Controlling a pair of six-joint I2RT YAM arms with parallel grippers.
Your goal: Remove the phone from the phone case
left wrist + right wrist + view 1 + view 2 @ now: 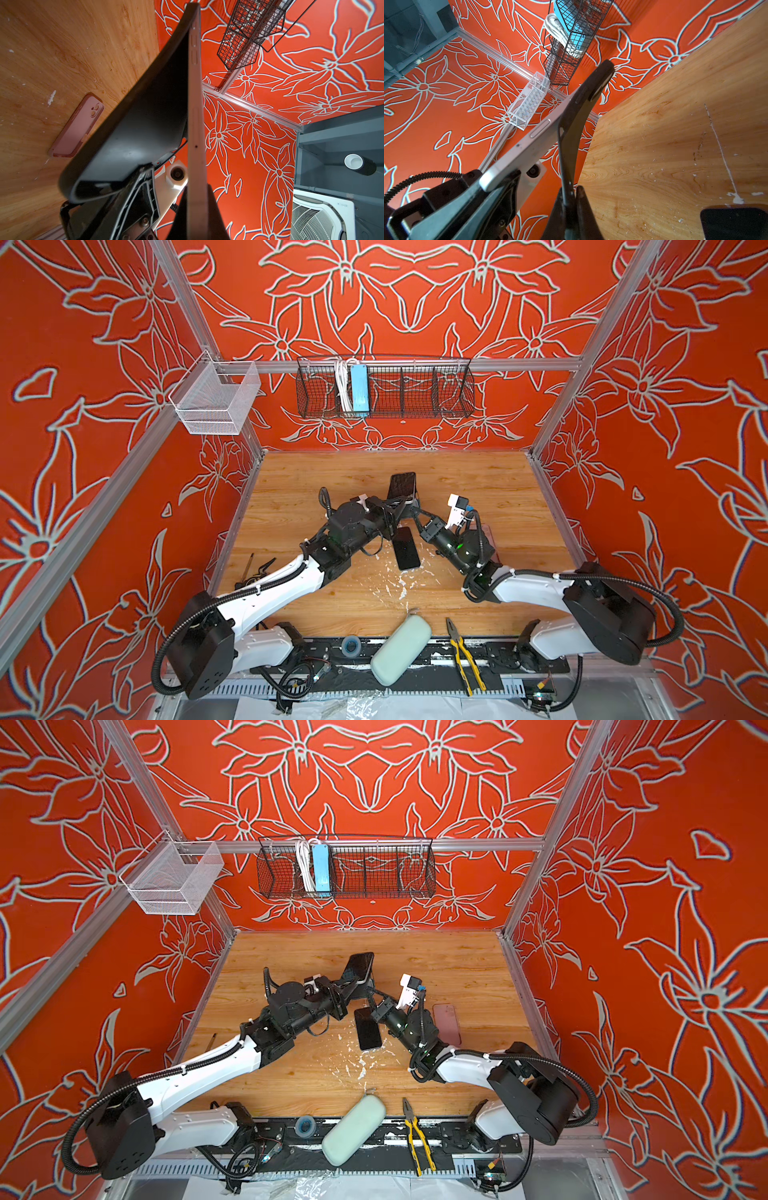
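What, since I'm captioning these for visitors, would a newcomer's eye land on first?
Probably the phone held up over the middle of the wooden table, with its black phone case bent away from it at one end. The left tool pinches the phone and the right tool pinches the case. After that, the loud red floral walls on all sides.
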